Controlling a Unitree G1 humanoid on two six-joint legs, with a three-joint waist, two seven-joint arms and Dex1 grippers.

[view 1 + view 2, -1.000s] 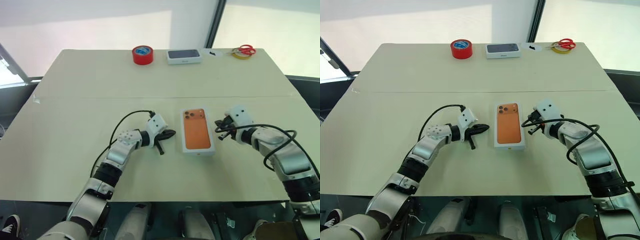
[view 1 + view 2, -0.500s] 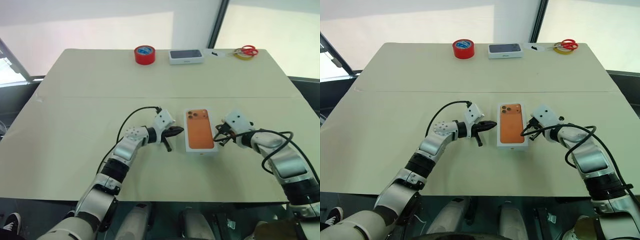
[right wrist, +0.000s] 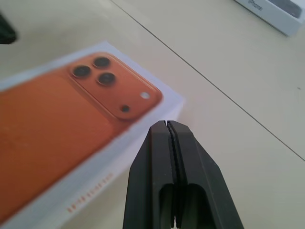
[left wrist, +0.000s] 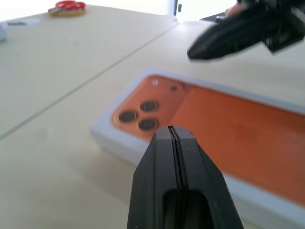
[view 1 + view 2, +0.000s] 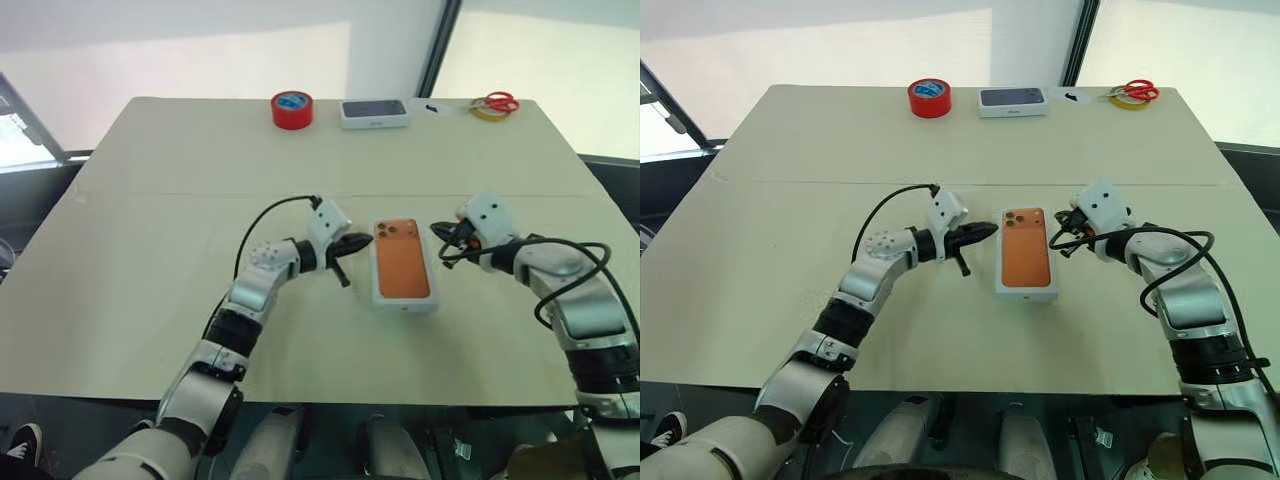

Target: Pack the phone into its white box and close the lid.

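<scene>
White box (image 5: 404,297) with orange picture on worktop (image 5: 150,250), left pincer (image 5: 358,241) and right pincer (image 5: 441,231) flanking it, both closed, empty

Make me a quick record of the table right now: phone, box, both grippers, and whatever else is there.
phone: orange, back up, framed by the white box, mid-table
left gripper: jaws shut, empty, beside the phone's camera end
right gripper: jaws shut, empty, on the opposite side
far edge: red tape, dark-topped box, scissors
</scene>
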